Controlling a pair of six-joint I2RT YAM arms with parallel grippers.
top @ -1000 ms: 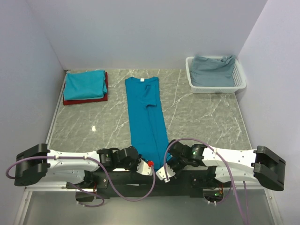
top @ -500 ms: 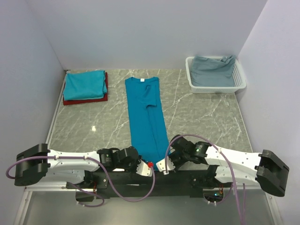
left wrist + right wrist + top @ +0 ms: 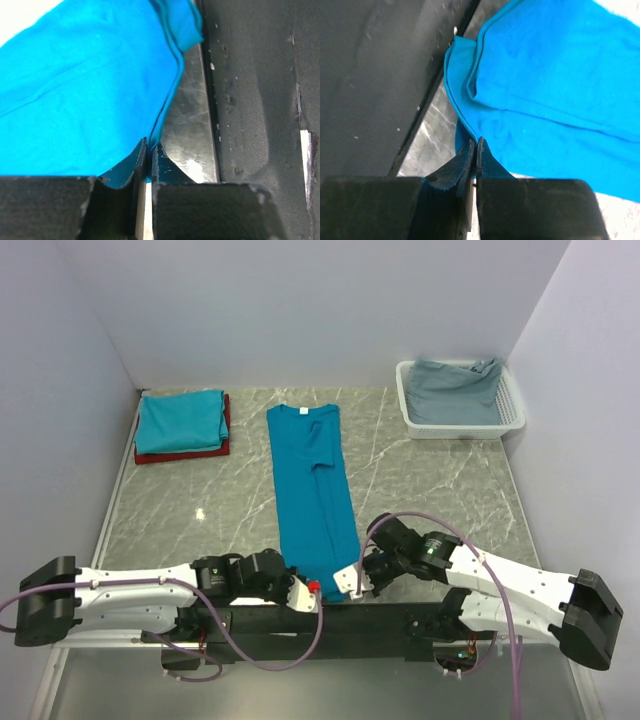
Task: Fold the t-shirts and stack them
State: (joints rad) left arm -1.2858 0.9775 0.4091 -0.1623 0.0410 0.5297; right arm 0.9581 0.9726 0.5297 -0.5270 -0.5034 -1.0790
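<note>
A bright teal t-shirt [image 3: 312,490], folded into a long strip, lies down the middle of the table with its neck label at the far end. My left gripper [image 3: 308,590] is at the near left corner of its hem. In the left wrist view the gripper [image 3: 149,150] is shut on the edge of the teal cloth [image 3: 90,85]. My right gripper [image 3: 350,583] is at the near right corner. In the right wrist view the gripper [image 3: 476,145] is shut on the hem of the teal cloth [image 3: 550,100]. A folded teal shirt [image 3: 180,420] lies on a folded dark red one [image 3: 180,453] at the back left.
A white lattice basket [image 3: 460,430] holding grey-blue cloth [image 3: 455,390] stands at the back right. The black base rail [image 3: 320,618] runs along the table's near edge, right by the shirt's hem. Walls close the left, back and right sides.
Both grippers are still at the shirt's near hem. The right one moved a little forward; the left gripper hardly moved.
</note>
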